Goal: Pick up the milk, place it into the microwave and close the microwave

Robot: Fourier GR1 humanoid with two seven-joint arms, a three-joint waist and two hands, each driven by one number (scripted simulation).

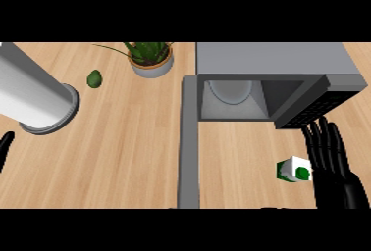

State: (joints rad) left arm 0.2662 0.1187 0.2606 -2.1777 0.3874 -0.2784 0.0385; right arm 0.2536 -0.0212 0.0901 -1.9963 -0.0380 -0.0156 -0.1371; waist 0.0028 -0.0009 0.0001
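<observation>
A small white and green milk carton [293,170] stands on the wooden counter in front of the microwave. The grey microwave [275,61] sits at the back right with its cavity [232,100] showing, and its door [188,142] swung out toward me as a long grey strip. My right hand [330,162] is just right of the carton, fingers straight and pointing away from me, palm beside the carton; I cannot tell whether it touches. Only a sliver of my left hand [4,147] shows at the left edge.
A large white cylinder [33,95] lies tilted at the left. A potted plant [150,59] stands at the back centre, with a small green avocado [94,78] to its left. The dark microwave control panel [319,105] juts out above my right hand.
</observation>
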